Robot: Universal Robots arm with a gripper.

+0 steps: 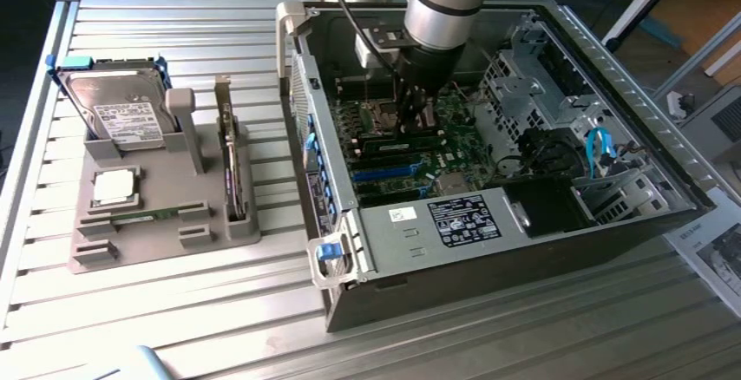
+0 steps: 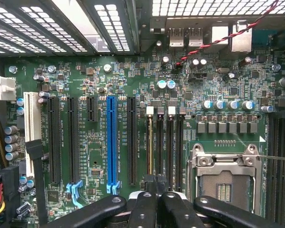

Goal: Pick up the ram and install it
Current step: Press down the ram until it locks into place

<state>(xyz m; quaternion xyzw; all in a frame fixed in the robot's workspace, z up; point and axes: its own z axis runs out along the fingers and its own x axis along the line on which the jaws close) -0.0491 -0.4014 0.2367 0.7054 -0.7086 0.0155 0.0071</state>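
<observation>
Green ram (image 1: 141, 215) lies in grey holder (image 1: 104, 254), well apart from closed jaws.

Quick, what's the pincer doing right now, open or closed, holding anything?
Pincer: closed, low over the motherboard inside the computer case; whether it grips anything cannot be told.

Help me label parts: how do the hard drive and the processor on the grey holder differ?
The hard drive stands upright; the processor lies flat. The hard drive is larger, the processor small and square. Both sit in the grey holder.
</observation>
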